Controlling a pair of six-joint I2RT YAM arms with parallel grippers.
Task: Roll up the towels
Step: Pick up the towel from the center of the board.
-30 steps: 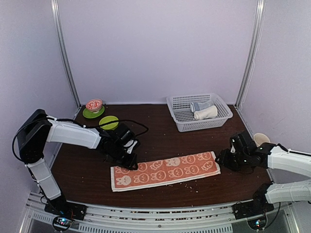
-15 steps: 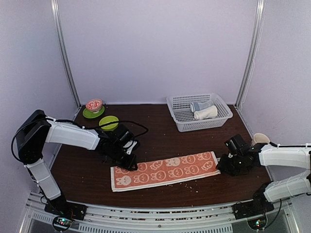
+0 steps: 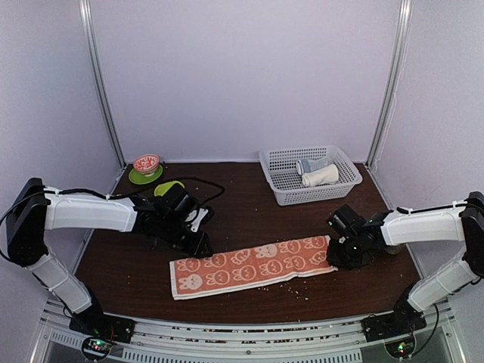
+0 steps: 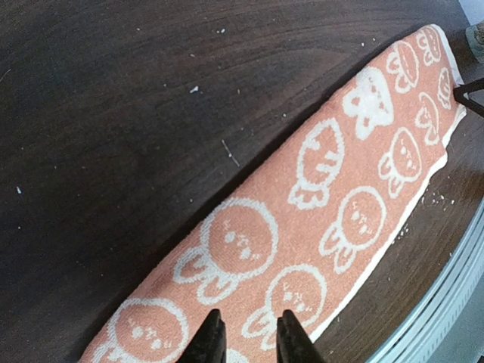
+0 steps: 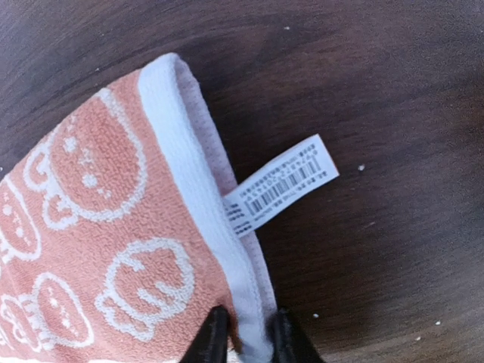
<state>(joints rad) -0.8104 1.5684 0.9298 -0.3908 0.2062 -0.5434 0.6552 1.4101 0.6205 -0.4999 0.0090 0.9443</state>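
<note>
The orange-red towel [image 3: 253, 265] with white rabbit circles lies flat along the front of the table, also in the left wrist view [image 4: 340, 197] and the right wrist view [image 5: 91, 227]. My right gripper [image 3: 340, 253] [image 5: 246, 333] is shut on its white hem at the right end, just below the barcode label [image 5: 283, 184]. My left gripper [image 3: 200, 246] [image 4: 247, 333] hovers over the towel's left end. Its jaws stand a narrow gap apart, with flat cloth showing between them. The cream-white towel [image 3: 320, 177] lies rolled in the basket.
A white mesh basket [image 3: 318, 195] at the back right also holds a pale grey-blue bundle [image 3: 311, 164]. At the back left a red bowl [image 3: 146, 162] sits on a green plate, and a second green plate [image 3: 168, 189] lies near the left arm. Crumbs dot the dark table.
My right gripper has slid left onto the towel's right end and closed on the hem. The left arm has risen and drawn back slightly, and the towel has shifted a little left.
</note>
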